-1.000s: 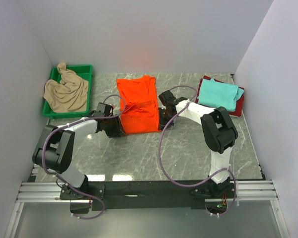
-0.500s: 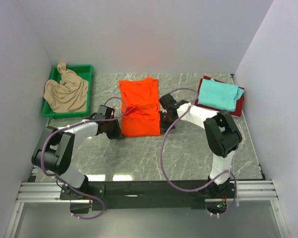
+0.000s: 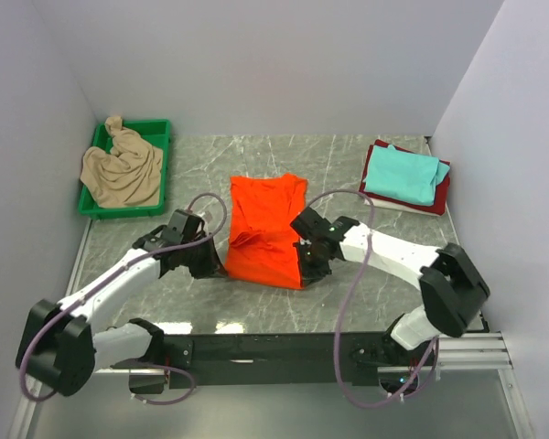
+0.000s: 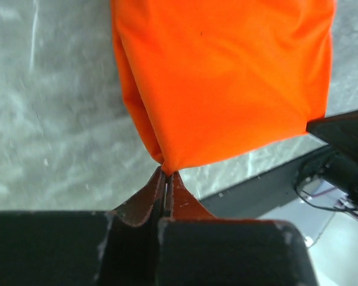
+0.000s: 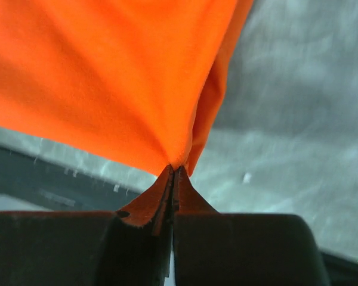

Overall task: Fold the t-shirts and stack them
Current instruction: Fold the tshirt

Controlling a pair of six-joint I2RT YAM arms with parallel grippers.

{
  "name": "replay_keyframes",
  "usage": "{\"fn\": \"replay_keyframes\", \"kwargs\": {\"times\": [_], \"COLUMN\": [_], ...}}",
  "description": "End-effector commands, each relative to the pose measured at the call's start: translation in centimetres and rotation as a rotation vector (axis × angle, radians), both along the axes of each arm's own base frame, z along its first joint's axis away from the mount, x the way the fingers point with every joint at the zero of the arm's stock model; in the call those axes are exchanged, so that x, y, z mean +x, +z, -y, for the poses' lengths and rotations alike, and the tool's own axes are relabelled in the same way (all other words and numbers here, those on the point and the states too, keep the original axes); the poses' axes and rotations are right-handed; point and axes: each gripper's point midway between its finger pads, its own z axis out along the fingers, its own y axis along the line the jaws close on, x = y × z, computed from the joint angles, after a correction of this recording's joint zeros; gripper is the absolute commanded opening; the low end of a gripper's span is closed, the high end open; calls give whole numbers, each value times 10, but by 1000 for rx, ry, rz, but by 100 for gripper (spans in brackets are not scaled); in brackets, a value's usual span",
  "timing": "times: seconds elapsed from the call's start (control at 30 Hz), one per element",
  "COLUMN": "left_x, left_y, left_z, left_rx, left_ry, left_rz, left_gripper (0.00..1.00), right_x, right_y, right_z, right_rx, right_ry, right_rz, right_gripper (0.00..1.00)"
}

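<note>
Left fingers (image 4: pixel 144 199) and right fingers (image 5: pixel 149 202) are sensibly pinching near corners of the limp, light, bright orange cloth t-shirt (image 3: pixel 265 233).

We stretch our left arm (image 3: pixel 119 276) and right arm (image 3: pixel 393 259) low and inward, each one's jaws pinched tight on the bright orange cloth t-shirt (image 3: pixel 265 229).

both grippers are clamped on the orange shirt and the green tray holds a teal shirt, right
Not quite. The left gripper and right gripper are both shut on the orange shirt, but the green tray holds a beige shirt, as the top external view shows. The teal shirt lies at the right.
</note>
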Motion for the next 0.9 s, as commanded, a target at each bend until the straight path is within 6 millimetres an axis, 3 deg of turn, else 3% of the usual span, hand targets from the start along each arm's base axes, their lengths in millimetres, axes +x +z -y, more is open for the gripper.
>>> {"fn": "replay_keyframes", "kwargs": {"times": [0.0, 0.2, 0.33, 0.57, 0.67, 0.8, 0.87], "left_x": [-14, -15, -22, -51, -58, -49, -43], "left_y": [24, 73, 95, 109, 120, 136, 134], "left_z": [-8, -14, -16, -23, -24, -22, -21], "left_rx": [-3, -30, -58, -90, -117, -142, -128], "left_ry": [47, 95, 106, 125, 134, 151, 146], "left_rz": [-5, 83, 102, 57, 63, 121, 122], "left_gripper": [0, 0, 0, 0, 0, 0, 0], "right_x": [-20, -22, -29, -67, -82, -77, -66], "right_y": [22, 71, 86, 90, 102, 122, 132], "right_z": [14, 22, 26, 31, 30, 27, 28], "right_rx": [-16, 44, 54, 70, 102, 170, 176], "right_ry": [-52, -115, -129, -143, -162, -215, -240], "right_rz": [8, 96, 104, 41, 28, 75, 123], "right_gripper": [0, 0, 0, 0, 0, 0, 0]}}
